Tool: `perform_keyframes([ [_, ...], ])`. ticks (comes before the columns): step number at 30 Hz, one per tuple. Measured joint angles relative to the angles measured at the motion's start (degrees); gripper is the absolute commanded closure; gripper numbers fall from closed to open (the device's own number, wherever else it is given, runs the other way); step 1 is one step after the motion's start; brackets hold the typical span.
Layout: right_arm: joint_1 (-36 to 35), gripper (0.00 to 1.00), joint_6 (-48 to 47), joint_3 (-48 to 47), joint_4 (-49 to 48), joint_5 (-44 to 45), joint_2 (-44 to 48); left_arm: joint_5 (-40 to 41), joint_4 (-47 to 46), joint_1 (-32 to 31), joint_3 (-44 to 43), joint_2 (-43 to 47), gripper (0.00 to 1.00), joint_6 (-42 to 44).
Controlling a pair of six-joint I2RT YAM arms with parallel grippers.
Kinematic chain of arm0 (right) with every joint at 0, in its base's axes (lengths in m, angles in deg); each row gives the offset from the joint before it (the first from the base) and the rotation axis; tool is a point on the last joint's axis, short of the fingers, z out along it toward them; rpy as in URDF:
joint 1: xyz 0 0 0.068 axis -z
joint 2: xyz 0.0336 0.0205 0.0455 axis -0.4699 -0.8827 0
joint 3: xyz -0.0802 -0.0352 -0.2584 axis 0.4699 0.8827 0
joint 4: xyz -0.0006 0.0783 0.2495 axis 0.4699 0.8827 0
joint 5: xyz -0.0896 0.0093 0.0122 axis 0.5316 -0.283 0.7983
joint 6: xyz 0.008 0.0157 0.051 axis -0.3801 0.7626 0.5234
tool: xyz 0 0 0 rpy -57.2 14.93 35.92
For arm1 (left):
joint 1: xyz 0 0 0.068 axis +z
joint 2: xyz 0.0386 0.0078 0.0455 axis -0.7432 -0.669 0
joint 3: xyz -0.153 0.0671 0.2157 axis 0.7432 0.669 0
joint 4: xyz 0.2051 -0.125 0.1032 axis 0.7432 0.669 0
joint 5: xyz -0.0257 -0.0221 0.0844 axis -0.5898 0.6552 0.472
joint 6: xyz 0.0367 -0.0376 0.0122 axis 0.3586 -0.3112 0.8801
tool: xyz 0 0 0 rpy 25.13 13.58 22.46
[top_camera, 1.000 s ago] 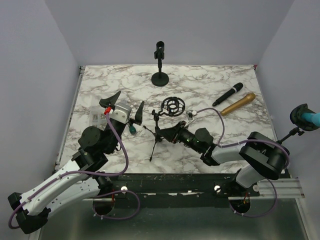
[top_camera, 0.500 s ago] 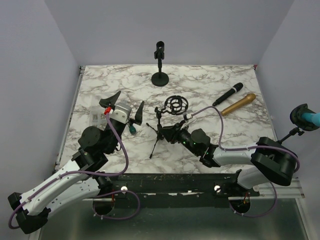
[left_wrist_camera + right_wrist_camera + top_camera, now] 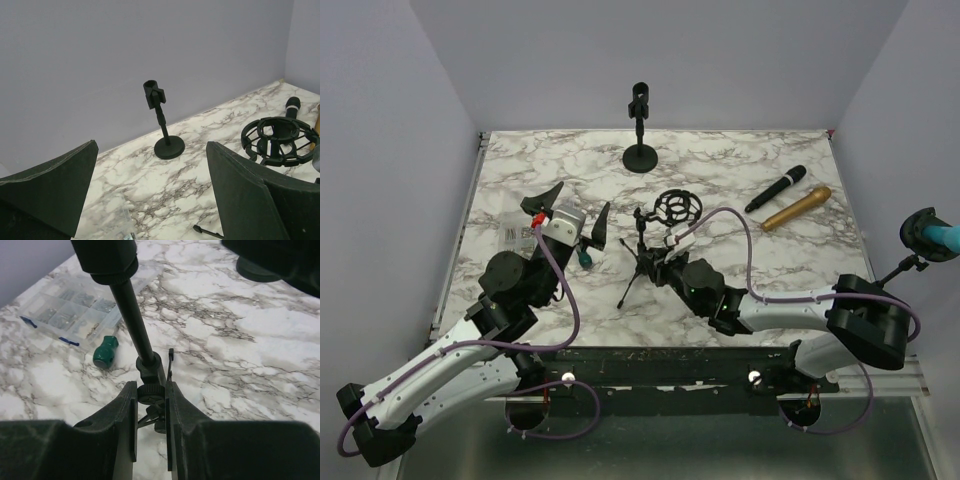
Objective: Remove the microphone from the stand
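Note:
A small black tripod stand (image 3: 640, 262) with a round shock-mount ring (image 3: 672, 206) stands tilted mid-table. My right gripper (image 3: 656, 264) is shut on the knurled knob at its hub (image 3: 151, 394), one finger on each side, and the pole (image 3: 132, 315) rises up and away. A black microphone (image 3: 776, 188) and a gold one (image 3: 797, 208) lie flat on the table at the right, apart from any stand. A round-base stand (image 3: 640, 130) with an empty clip stands at the back. My left gripper (image 3: 573, 210) hovers wide open left of the tripod, holding nothing.
A clear plastic parts box (image 3: 515, 230) and a green-handled screwdriver (image 3: 585, 257) lie under the left gripper. A blue object on a stand (image 3: 928, 232) sits outside the table's right edge. Walls close in the back and both sides.
My right gripper has turned, carrying the tripod stand with it; the ring has shifted slightly up and back. The left arm has not moved.

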Motion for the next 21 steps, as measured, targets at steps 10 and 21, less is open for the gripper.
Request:
perform_keyframes([
  [10, -5.18, 0.99, -15.58, -6.34, 4.87, 12.92, -4.44, 0.0, 0.0, 0.0, -0.22, 0.26, 0.07, 0.0],
  [21, -7.06, 0.93, -24.37, -9.22, 7.87, 17.38, -6.25, 0.0, 0.0, -0.04, -0.61, 0.61, 0.07, 0.0],
])
